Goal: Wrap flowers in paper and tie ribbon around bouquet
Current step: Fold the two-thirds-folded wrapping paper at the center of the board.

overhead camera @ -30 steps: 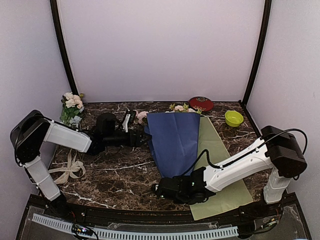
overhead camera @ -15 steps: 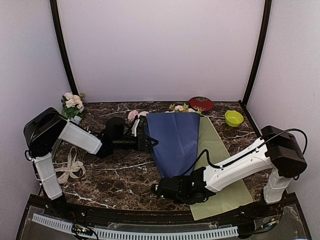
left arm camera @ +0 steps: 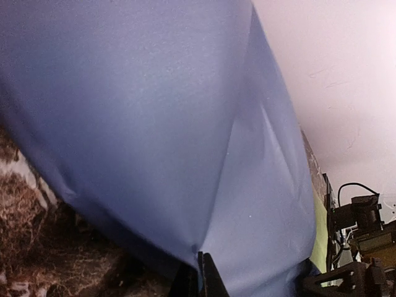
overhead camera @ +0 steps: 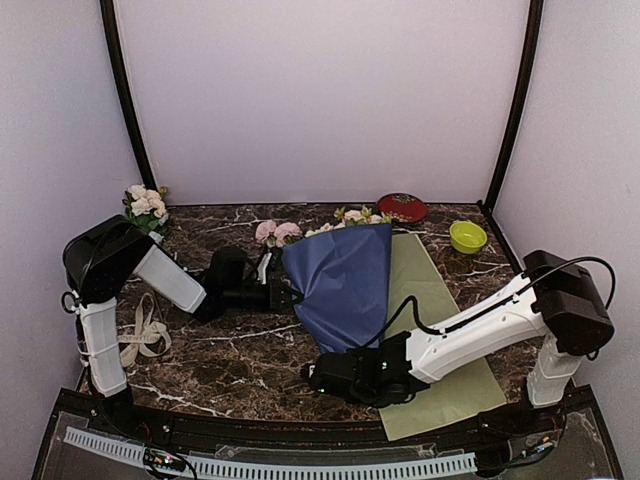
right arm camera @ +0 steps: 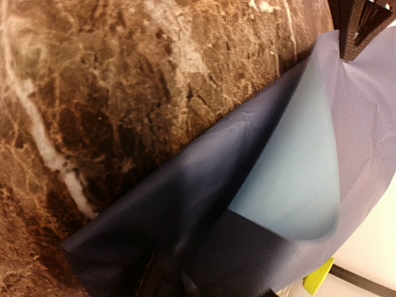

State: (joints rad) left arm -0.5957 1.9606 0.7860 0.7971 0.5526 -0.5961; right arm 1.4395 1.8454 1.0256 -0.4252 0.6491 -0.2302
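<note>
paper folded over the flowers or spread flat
Folded. The paper narrows to a cone toward the near end, flowers poking out at its far edge; the right wrist view shows its lighter face curled inside.

No legible text, labels, brands or numbers anywhere. Ribbon [overhead camera: 140, 338], left of paper [overhead camera: 345, 285]: any lettering too small to read. Paper itself plain blue, unprinted. Red round dish [overhead camera: 402, 207] behind paper: pale markings, too blurred to read.

Bare tabletop [overhead camera: 240, 350] lies open between ribbon [overhead camera: 140, 335] and paper [overhead camera: 340, 285].
</note>
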